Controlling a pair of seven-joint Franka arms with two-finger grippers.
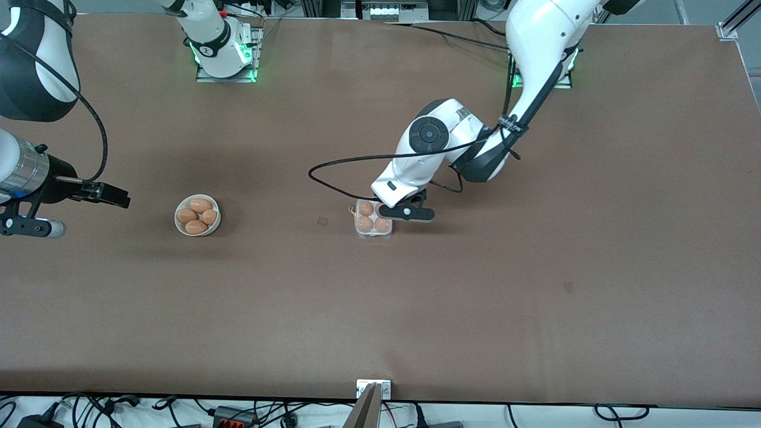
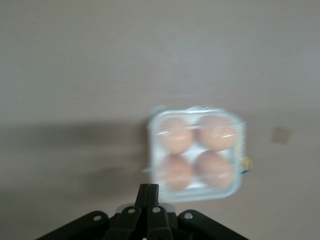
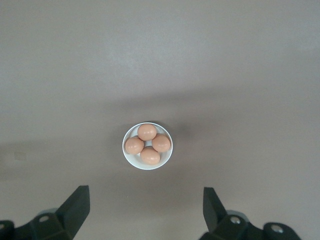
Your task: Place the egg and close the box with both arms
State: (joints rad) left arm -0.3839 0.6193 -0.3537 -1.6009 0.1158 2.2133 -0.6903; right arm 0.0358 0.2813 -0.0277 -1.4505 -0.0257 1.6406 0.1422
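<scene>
The clear box [image 1: 374,235] stands mid-table with an orange-brown egg [image 1: 367,208] in each cell. In the left wrist view the box [image 2: 239,150] is blurred; a clear lid seems to lie over the eggs [image 2: 176,135]. My left gripper [image 1: 402,213] is shut and empty, low at the box's edge toward the left arm's end, and its fingertips [image 2: 149,188] are pressed together. My right gripper [image 1: 114,195] is open and empty, up in the air near the right arm's end of the table, and its open jaws show in the right wrist view [image 3: 145,192].
A round white bowl [image 1: 177,216] with several more eggs [image 1: 201,205] stands toward the right arm's end. It also shows in the right wrist view [image 3: 126,155]. A black cable [image 1: 333,163] loops off the left arm above the table.
</scene>
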